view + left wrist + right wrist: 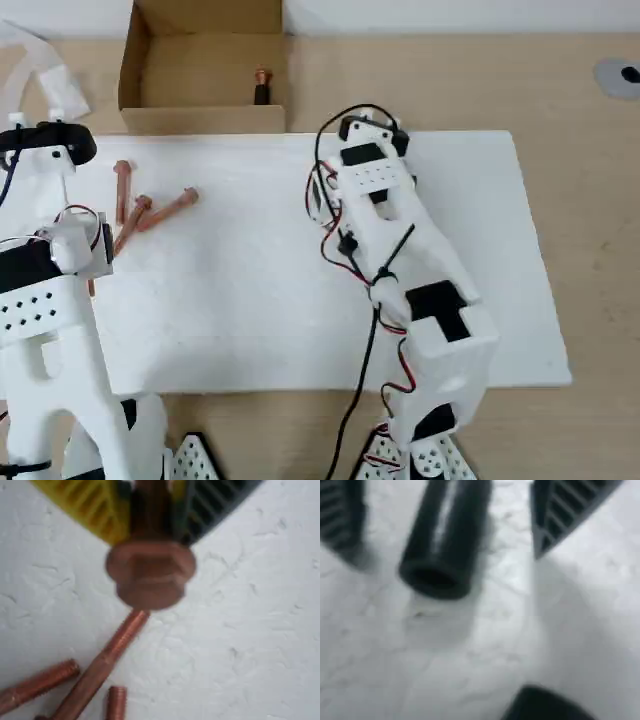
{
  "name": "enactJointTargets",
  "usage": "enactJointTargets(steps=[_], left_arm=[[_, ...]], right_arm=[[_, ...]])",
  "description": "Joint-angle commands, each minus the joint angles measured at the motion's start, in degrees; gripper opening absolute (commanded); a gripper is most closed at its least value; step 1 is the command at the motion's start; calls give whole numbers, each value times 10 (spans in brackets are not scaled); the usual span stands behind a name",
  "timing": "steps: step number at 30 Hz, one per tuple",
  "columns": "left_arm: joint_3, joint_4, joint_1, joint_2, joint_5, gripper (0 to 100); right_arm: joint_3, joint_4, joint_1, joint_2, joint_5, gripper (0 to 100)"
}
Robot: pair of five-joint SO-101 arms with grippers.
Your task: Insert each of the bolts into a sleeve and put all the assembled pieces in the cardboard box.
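Observation:
My left gripper [150, 495] is shut on a copper bolt [150, 575], whose hex head points at the camera between a yellow finger [95, 505] and a black finger [210, 500]. Below it, three loose copper bolts [100, 665] lie on the white mat; in the high view they sit fanned out at the mat's left [150, 212]. My right gripper [450, 510] is open and straddles a black sleeve [445, 535] lying on the mat, touching neither finger. The cardboard box [140, 75] at the back left holds one bolt in a sleeve [261, 86].
The white mat [250, 300] covers the middle of the wooden table. The right arm [400, 240] stretches over the mat's centre, with cables trailing beside it. Another dark object [545, 705] lies near the sleeve. White strips [50, 80] lie at the far left.

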Motion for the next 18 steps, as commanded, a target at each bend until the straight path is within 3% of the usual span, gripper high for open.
enactJointTargets(steps=[1, 5, 18], left_arm=[[-7, 2, 7, -22, 3, 10], [-7, 2, 6, -22, 3, 10], [-11, 2, 6, -23, 4, 10]], right_arm=[[1, -11, 6, -28, 11, 90], [1, -11, 6, 0, 33, 33], [-56, 73, 4, 50, 71, 10]])
